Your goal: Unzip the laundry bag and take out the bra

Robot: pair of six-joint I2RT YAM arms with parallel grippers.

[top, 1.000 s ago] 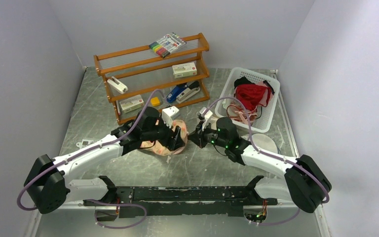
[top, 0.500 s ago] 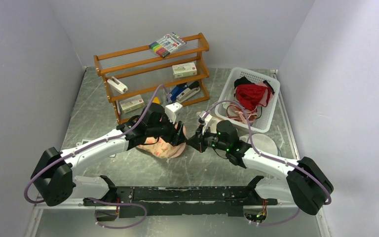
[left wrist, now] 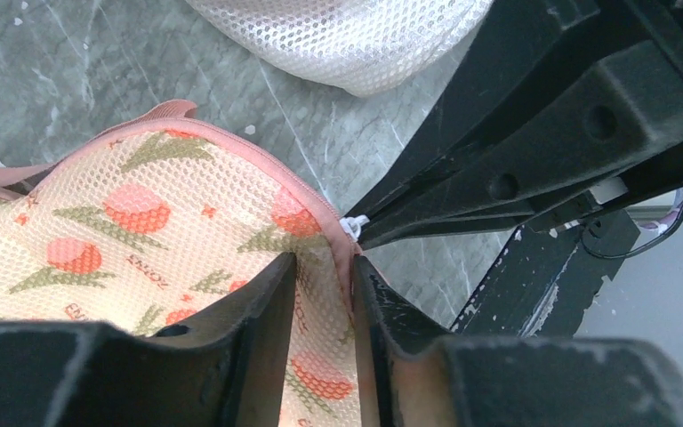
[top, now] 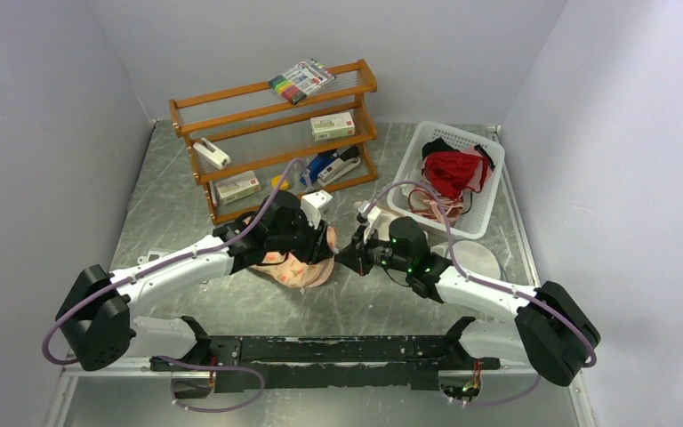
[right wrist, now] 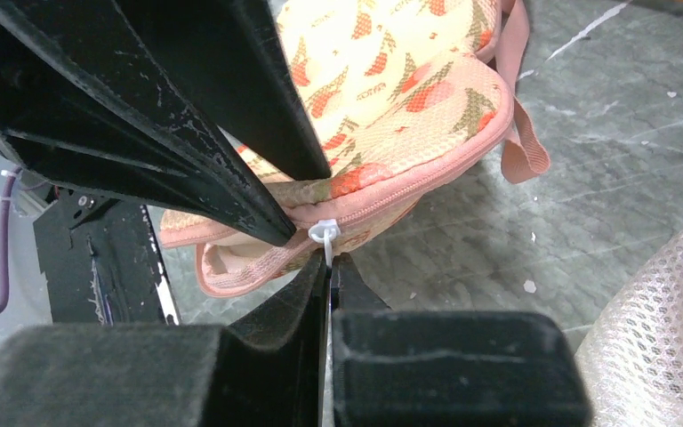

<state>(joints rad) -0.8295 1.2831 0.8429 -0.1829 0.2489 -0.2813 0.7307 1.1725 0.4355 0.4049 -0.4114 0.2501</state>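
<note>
Dead centre on the grey marble-patterned table lies the peach-pink, floral-print mesh laundry bag (top: 295, 269), its long axis running roughly across the table from one arm towards the other. Both arms meet at its right-hand end. The right gripper (right wrist: 327, 263) has its fingers pressed fully together on the small white zip pull (right wrist: 321, 233), which sits at the very tip of the bag's pink zipped rim. The left gripper (left wrist: 324, 267) comes in from the other side, jaws narrow, with a fold of the floral rim caught between them just beside that pull. So the pull is pinched between the right fingertips, and the zip line curves away from it along the rim. By my read, the left anchors while the right draws the pull along.

A second ago the left jaws stood wide over the bag; now that arm has come down onto the rim and they have closed in on the fabric. The right gripper has barely shifted.

No sign of the bra: the bag looks zipped, so it is presumably inside.
</note>
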